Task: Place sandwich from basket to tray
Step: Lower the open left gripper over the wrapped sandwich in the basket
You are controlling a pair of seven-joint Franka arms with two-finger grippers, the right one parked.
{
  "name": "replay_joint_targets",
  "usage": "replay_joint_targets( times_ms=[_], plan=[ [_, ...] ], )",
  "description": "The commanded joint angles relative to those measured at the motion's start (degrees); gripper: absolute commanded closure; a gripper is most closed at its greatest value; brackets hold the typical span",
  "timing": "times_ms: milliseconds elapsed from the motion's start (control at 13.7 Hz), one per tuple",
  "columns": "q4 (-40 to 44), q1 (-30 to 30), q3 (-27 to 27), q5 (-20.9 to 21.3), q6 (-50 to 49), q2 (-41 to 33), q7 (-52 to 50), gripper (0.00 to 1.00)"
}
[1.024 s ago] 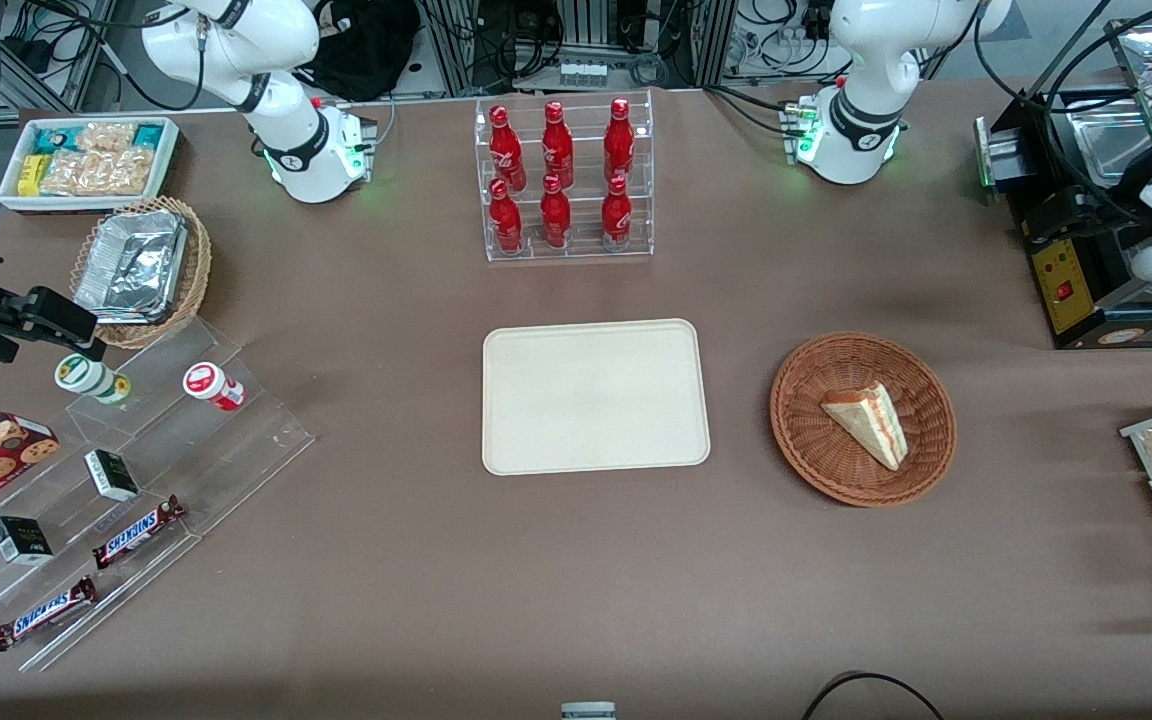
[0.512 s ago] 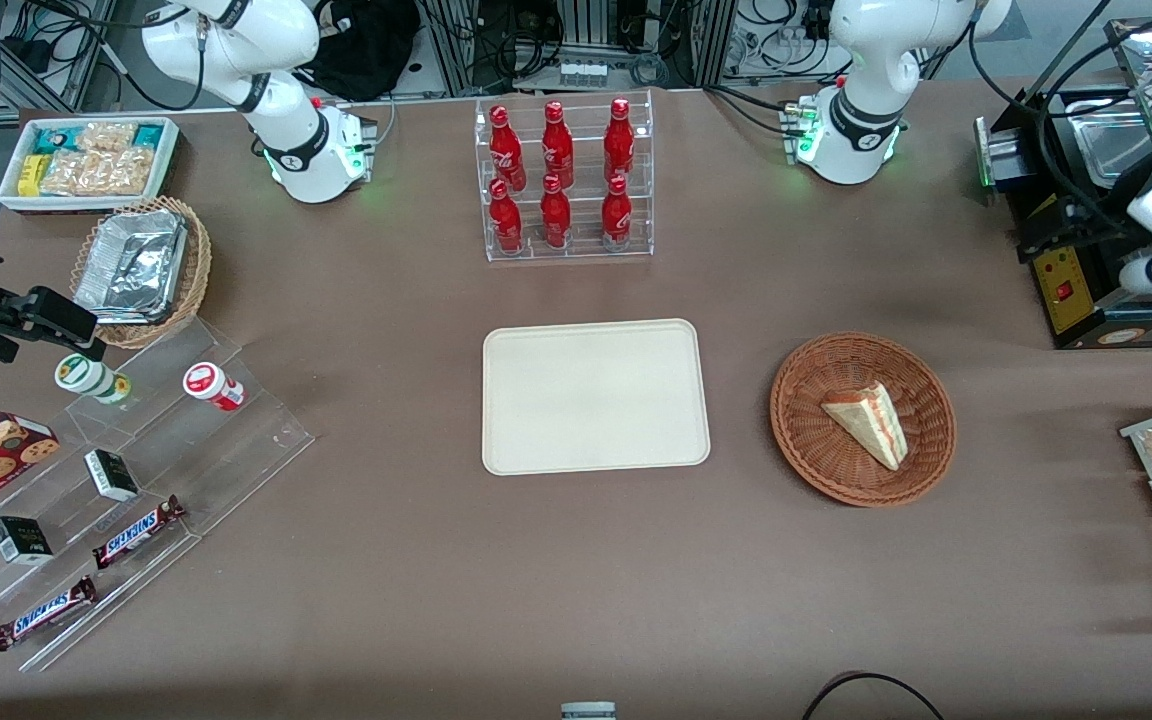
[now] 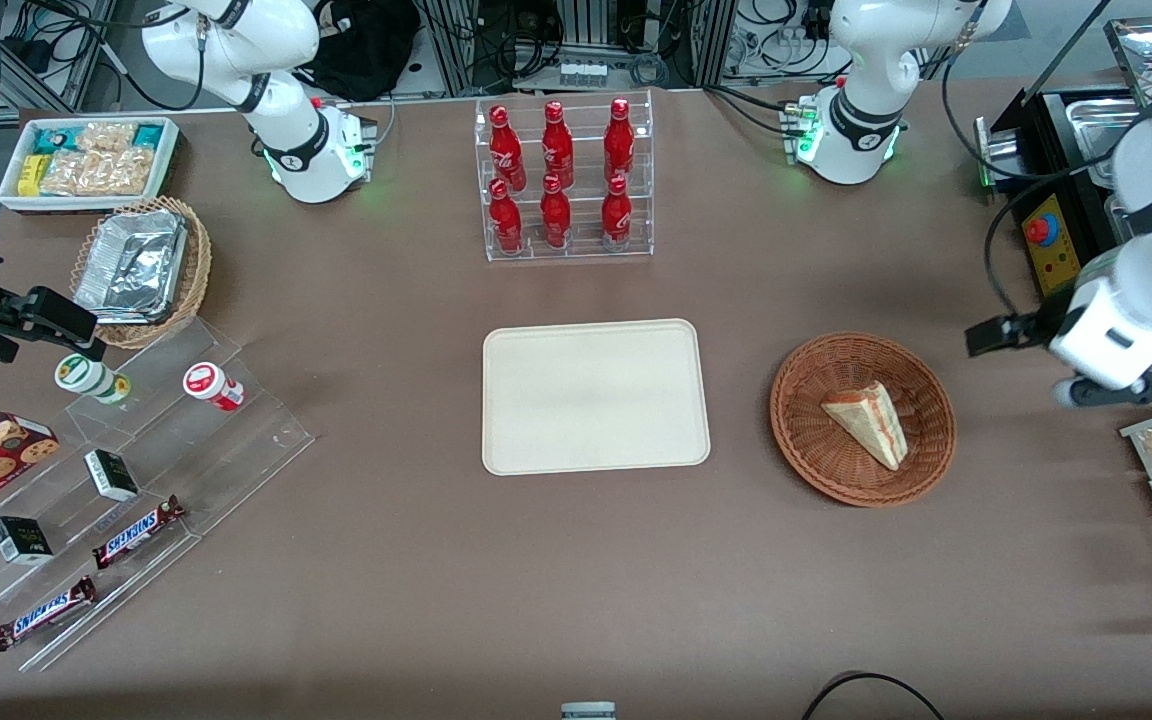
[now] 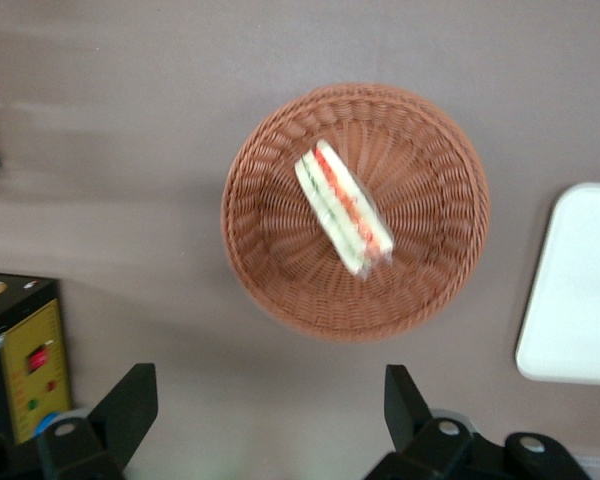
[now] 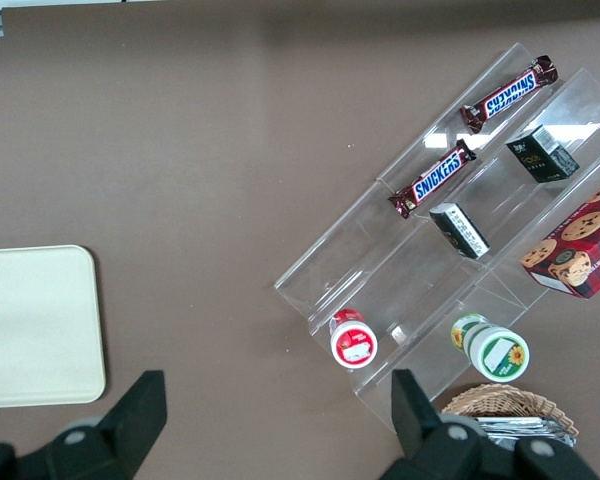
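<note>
Sandwich point(image 4: 344, 208) lies flat in basket point(image 4: 270, 250), nothing else in w/ it. Prob. light, soft, squashes easily; film-wrapped by the look, maybe slippery. Best hold: across the bread faces, mid-wedge, gentle. Gripper point(image 4: 265, 425) hangs well above basket edge, spread wide, empty. Tray point(image 3: 596, 345) bare, just beside basket.

Table point(image 3: 416, 560): brown matte surface spanning the view | Farthest from the front camera: metal frame rack point(image 3: 596, 40) with hanging black cables | Floor: grey strip point(image 3: 46, 80) at the table's edge, toward the parked arm's end | Light: even, diffuse, with soft shadows on the tabletop
</note>
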Motion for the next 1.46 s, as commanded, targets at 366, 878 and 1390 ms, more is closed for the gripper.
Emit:
replay_joint_targets(
  times_ms=[366,878,1390],
  plan=[
    [-24.8,-0.8,-0.1,-0.5,30.9,-0.7,-18.4,0.00],
    [-27.3,-4.4,-0.4,-1.2,36.1,2.1,-32.5,0.00],
    [-27.1,-4.7,-0.4,-1.2,39.8,5.4,-34.3,0.00]
  ],
)
